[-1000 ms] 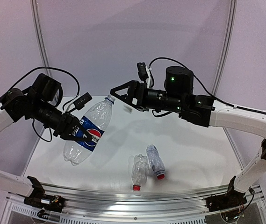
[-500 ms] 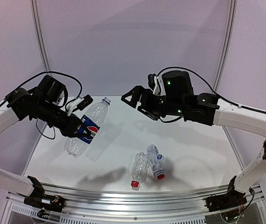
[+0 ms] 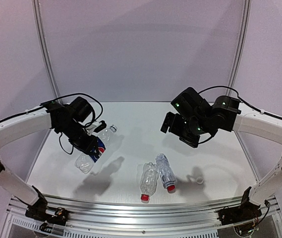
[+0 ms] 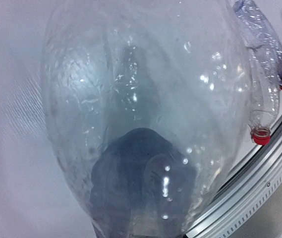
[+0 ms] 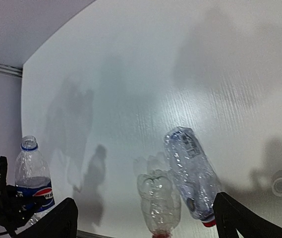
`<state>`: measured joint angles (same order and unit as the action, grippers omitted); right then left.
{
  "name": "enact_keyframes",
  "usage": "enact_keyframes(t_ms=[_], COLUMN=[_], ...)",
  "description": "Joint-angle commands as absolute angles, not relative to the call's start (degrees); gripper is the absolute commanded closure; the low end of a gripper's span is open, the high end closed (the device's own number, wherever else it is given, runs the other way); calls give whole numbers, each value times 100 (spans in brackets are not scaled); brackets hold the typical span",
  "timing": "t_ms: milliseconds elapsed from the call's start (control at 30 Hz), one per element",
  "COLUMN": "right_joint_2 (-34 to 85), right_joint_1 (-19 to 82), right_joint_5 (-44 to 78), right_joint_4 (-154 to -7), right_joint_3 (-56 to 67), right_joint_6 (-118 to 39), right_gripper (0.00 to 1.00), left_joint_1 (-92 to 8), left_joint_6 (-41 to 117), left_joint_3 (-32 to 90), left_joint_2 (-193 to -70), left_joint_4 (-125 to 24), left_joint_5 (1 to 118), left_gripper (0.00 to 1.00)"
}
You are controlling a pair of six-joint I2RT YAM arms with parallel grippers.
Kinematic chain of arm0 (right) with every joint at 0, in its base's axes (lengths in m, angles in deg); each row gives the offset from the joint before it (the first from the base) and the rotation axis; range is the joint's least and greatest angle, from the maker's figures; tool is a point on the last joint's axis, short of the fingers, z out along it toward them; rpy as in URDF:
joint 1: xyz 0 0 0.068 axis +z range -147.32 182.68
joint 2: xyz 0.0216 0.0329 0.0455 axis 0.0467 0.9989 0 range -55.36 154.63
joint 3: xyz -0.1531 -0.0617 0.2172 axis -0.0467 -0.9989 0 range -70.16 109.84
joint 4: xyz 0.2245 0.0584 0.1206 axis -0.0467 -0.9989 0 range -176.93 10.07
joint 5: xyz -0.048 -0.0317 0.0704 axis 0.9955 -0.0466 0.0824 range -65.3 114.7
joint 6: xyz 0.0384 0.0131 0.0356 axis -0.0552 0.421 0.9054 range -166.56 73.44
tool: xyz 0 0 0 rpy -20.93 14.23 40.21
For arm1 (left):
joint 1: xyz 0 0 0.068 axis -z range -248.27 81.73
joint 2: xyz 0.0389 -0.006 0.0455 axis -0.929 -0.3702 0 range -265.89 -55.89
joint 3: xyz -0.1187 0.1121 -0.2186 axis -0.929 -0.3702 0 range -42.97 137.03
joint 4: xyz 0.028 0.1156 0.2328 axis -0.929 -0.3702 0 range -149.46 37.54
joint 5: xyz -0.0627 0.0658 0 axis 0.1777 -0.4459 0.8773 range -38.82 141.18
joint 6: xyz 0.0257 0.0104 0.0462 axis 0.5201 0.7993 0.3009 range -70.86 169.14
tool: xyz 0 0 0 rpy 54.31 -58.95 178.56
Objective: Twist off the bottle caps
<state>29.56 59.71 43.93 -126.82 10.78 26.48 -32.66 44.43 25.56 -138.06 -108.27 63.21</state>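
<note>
Red caps (image 3: 144, 199) (image 3: 170, 188) two, whitish one (image 3: 198, 179); left jaws pinch Pepsi bottle (image 3: 106, 138), right jaws spread.

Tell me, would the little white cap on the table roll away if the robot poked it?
Probably not far: the white cap seems to lie flat on the table, so it would likely slide. It looks tiny and hollow, so probably very light.
</note>
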Motion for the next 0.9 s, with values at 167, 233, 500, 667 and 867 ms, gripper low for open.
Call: enact_keyframes(t_ms=[167, 233, 500, 667, 867], right_joint_2=[2939, 3057, 3631, 3892, 4156], right_joint_1=[6055, 6072, 6316, 6380, 6394], right_joint_5=[3814, 3601, 3196, 2990, 2926], right_joint_4=[-13246, -13114, -12624, -12260, -12105], right_joint_3=[18, -132, -302, -388, -431], right_joint_6=[2428, 2188, 1695, 1576, 1494], right_gripper=[6, 7, 8, 8, 8], left_joint_1=[-3488, -3520, -3558, -3583, -3609], left_joint_6=[3687, 3602, 3364, 3306, 3346], left_joint_3=[2473, 2511, 2607, 2471, 2271], left_joint_2=[-15191, -15396, -16014, -15979, -15717], left_joint_4=[-10096, -10014, -9696, -9500, -9403], left_joint_5=[6259, 6219, 6443, 6410, 6408], left_gripper=[98, 97, 91, 80, 60])
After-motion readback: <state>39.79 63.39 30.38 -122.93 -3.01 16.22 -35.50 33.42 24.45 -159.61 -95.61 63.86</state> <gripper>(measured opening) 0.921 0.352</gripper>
